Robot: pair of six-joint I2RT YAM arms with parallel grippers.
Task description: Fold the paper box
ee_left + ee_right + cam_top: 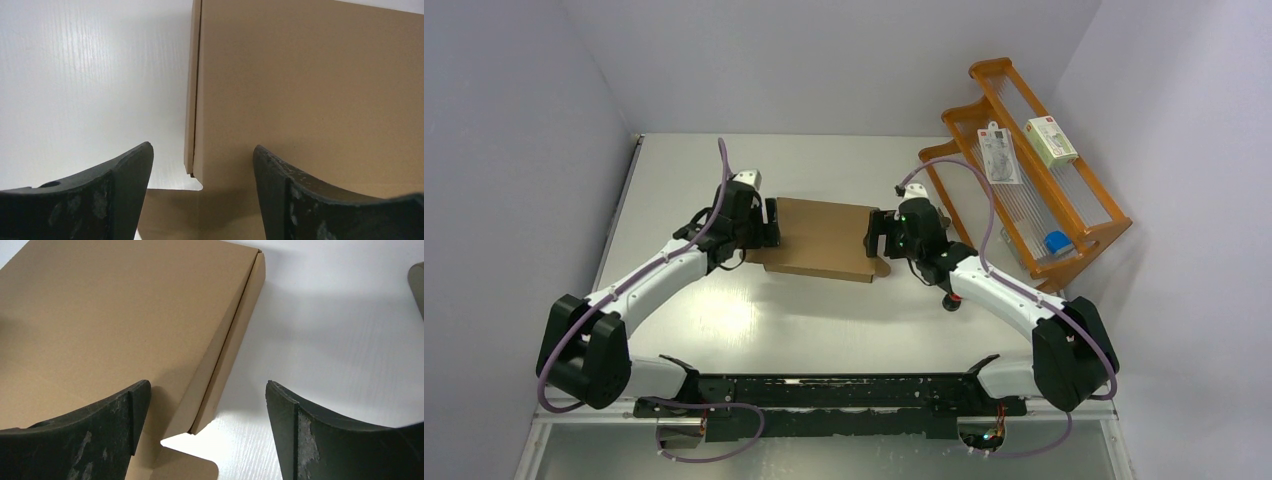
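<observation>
Cardboard sits flat in the top view: the paper box (pixel 822 238) lies with its lid down but its front flap still untucked on the surface (pixel 824 330), nearer the far edge than the near one and midway between the side edges. The left pincer (pixel 770 222) stands at its left end and the right pincer (pixel 876 234) at its right end. If one end is pushed harder than the other, I judge the light box will skid or pivot on the glossy top instead of folding. Its long axis runs left to right, slightly skewed, with the left end farther back.

From the left wrist, the two fingers (pixel 127 172) are spread wide and hold nothing. The gap between them straddles the box's left side wall, where a thin seam shows under the lid. A tab (pixel 170 215) juts out below the corner, and a finger coming in could catch and crease it.

From the right wrist, the fingers (pixel 131 407) are likewise wide apart and empty, over the right side wall. Here too the lid edge stands slightly off the wall, so a squeeze placed too low might pry it up.
</observation>
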